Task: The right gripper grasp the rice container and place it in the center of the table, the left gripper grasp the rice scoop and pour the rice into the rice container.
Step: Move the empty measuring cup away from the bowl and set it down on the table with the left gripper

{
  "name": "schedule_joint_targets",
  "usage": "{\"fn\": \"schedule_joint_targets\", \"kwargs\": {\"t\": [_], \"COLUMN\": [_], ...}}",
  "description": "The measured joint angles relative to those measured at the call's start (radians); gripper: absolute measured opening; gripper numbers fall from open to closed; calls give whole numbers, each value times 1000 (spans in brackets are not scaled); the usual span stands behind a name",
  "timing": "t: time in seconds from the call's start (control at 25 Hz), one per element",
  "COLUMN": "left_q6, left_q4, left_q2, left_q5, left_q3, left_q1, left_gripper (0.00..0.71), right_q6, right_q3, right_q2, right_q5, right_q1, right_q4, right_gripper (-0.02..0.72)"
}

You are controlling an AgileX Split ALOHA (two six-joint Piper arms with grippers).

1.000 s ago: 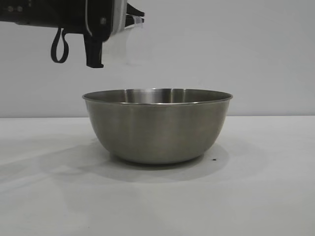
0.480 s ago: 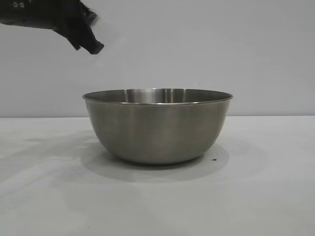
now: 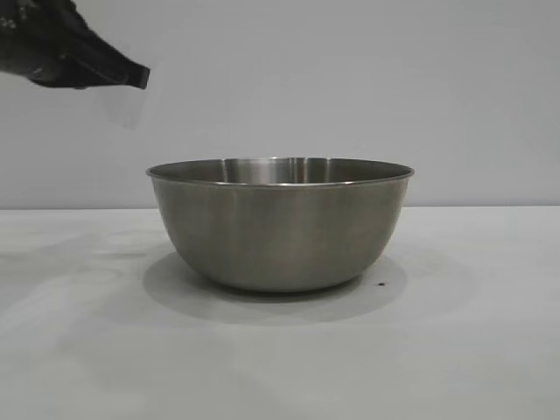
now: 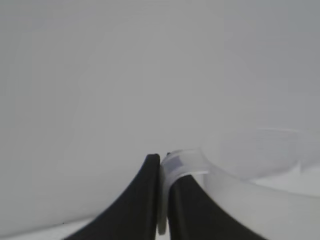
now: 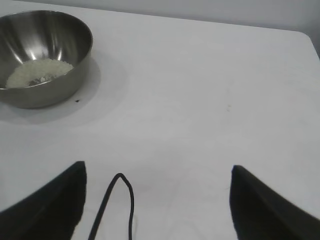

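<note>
Rice is sitting in the rice container at bench centre. Left tool is hovering at its 10 o'clock, clamping tight on the rice scoop handle. Right tool is idling apart, gaping wide, gripping nothing.

The left gripper is showing matte black, tapering jaws; the right gripper is showing two broad black curved jaws, a thin black cable looping between them
</note>
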Motion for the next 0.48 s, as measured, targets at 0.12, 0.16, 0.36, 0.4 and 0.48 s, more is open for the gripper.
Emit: {"fn": "schedule_joint_targets", "kwargs": {"t": [0.12, 0.16, 0.36, 0.4, 0.48], "left_q6": [-52, -82, -253, -265, -285], "left_q4": [-23, -23, -16, 0, 38], "left_q2": [0, 0, 0, 0, 0], "left_q5": [0, 0, 0, 0, 0], "left_q3": [54, 74, 160, 171, 179], "left_q1": [0, 4, 64, 77, 102], "left_gripper": [0, 0, 0, 0, 0], "right_q6": [0, 0, 0, 0, 0], "right_q3": [0, 0, 0, 0, 0], "right_q2": [0, 0, 0, 0, 0], "right_q5": [0, 0, 0, 0, 0], "right_q1": [0, 0, 0, 0, 0], "right_q4": [0, 0, 0, 0, 0], "right_gripper": [508, 508, 508, 508, 508]}}
